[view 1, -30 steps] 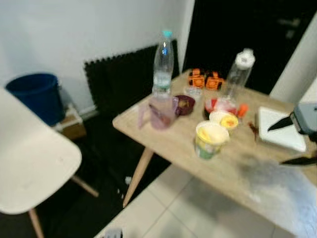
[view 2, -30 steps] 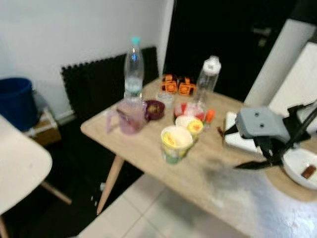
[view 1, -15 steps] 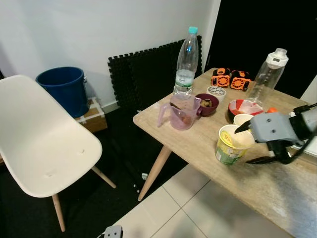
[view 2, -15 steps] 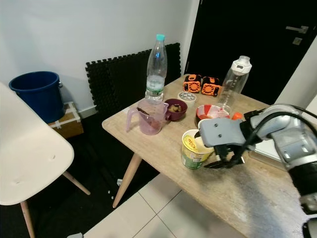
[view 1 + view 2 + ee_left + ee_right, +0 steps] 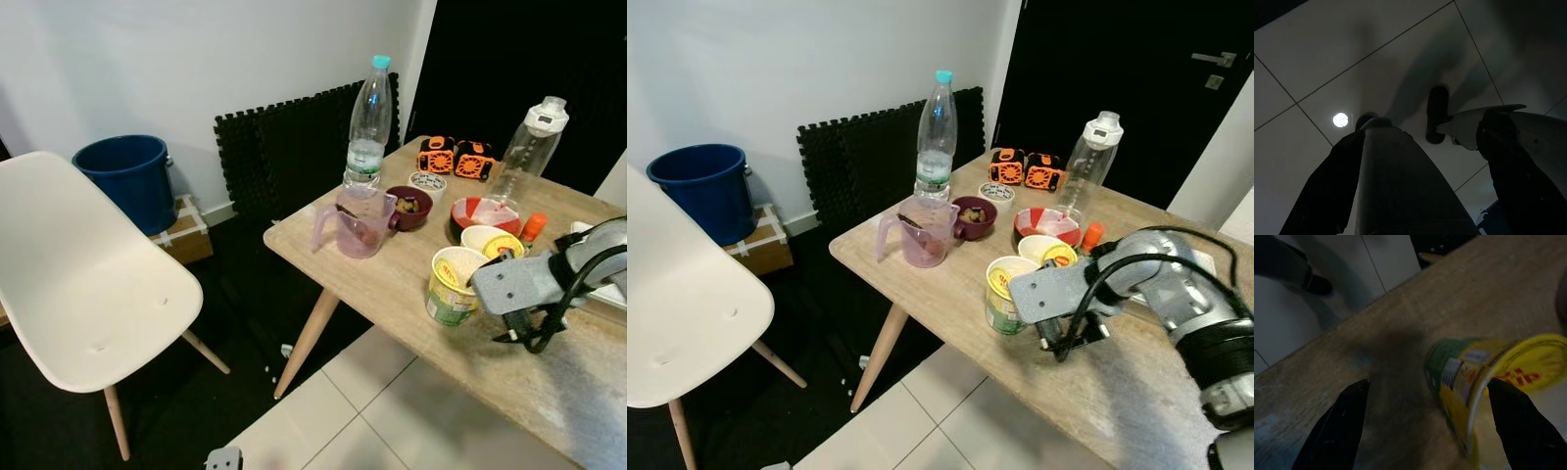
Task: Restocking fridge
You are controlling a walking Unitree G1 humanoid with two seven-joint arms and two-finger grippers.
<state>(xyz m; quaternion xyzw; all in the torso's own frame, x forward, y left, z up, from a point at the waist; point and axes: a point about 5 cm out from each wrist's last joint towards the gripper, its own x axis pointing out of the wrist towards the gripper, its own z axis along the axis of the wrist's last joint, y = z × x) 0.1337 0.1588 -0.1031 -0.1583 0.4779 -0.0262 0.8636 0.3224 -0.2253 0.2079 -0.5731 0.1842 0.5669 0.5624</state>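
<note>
At the left of the head view stands a white chair (image 5: 83, 274), with a blue bucket (image 5: 125, 176) behind it at the upper left, next to a small cardboard box (image 5: 186, 223) against the wall. Black foam mats (image 5: 284, 147) lean on the wall in the upper centre, behind the corner of the wooden worktop (image 5: 392, 284), which runs from the centre down to the lower right of the frame. Near the worktop's far-left corner a clear water bottle (image 5: 368, 122) with a teal cap stands upright, and just in front of it sits a translucent purple measuring jug (image 5: 358, 223), beside a dark red bowl (image 5: 409, 206). Further right are a small patterned dish (image 5: 428, 182), two orange-and-black gadgets (image 5: 456, 157), a tall clear shaker bottle (image 5: 524, 152) and a red bowl (image 5: 480, 212). The green-and-yellow tub (image 5: 451, 286), open at the top, stands upright near the worktop's front edge in the centre right, with a small yellow-topped cup (image 5: 495, 242) just behind it. The right claw (image 5: 1427, 423) sits low over the worktop just right of the tub, its fingers (image 5: 1334, 426) apart, one inside the tub's rim and the other outside it. The left claw (image 5: 1400, 161) hangs over the tiled floor (image 5: 1327, 63); I cannot tell how its fingers are set.
</note>
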